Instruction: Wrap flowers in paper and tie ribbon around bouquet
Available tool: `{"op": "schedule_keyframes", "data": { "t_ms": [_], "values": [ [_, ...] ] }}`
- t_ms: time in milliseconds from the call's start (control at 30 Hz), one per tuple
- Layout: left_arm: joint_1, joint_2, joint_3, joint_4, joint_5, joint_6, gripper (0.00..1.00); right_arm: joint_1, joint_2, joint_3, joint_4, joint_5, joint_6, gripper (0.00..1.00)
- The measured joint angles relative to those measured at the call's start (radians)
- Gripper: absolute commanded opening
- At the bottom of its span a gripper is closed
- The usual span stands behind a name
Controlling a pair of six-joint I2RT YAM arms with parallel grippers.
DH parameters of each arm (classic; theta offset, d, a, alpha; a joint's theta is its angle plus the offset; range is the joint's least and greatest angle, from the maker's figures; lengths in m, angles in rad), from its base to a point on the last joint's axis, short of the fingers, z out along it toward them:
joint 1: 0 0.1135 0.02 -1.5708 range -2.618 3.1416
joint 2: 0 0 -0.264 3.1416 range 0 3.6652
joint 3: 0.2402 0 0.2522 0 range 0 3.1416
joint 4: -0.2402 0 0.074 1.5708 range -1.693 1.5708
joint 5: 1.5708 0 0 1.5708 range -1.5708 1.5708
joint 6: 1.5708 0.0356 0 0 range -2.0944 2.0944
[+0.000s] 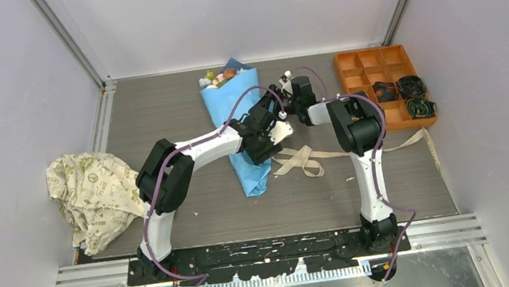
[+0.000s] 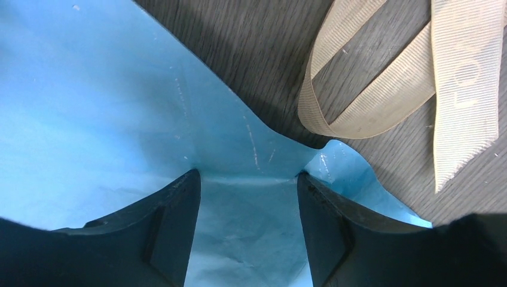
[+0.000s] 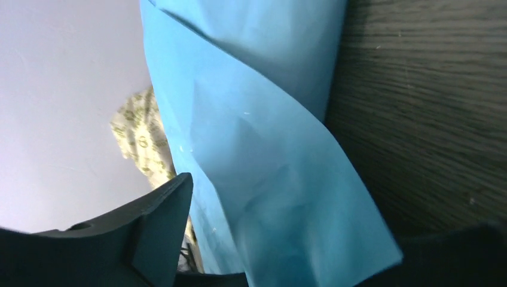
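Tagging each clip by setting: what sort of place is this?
Likely a robot test cell in a lab: a grey wood-grain table boxed in by plain white wall panels on aluminium rails, with an orange compartment tray.

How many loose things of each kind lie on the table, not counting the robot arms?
Paper-wrapped bouquet: 1
Beige ribbon: 1
Cream printed cloth: 1
Orange tray: 1
Dark coils in the tray: 3
Total: 7

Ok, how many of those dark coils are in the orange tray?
3, all in the orange tray: one coil in a middle compartment, another to its right, a third just nearer than that. The right arm may hide more.
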Motion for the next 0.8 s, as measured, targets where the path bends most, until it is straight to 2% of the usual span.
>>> {"op": "schedule_keyframes", "data": {
  "t_ms": [100,233,400,500,633,800],
  "values": [
    [0.0,0.0,0.001,0.0,0.001,0.0,0.64,0.009,0.036,-0.012,0.07,0.013,0.05,0.24],
    [0.0,0.0,0.001,0.002,0.004,0.0,0.64,0.016,0.074,-0.042,0.141,0.021,0.122,0.02],
    [0.0,-0.001,0.002,0.002,0.005,0.008,0.68,0.017,0.074,-0.053,0.167,0.029,0.148,0.01],
    [0.002,-0.007,0.004,-0.009,0.028,0.029,0.74,0.018,0.069,-0.057,0.161,0.04,0.146,0.01],
    [-0.003,-0.031,0.007,-0.124,0.174,0.069,0.82,0.024,0.057,-0.058,0.122,0.053,0.129,0.01],
    [-0.026,-0.111,0.01,-0.222,0.394,0.09,0.82,0.026,0.054,-0.045,0.082,0.06,0.098,0.01]
  ]
}}
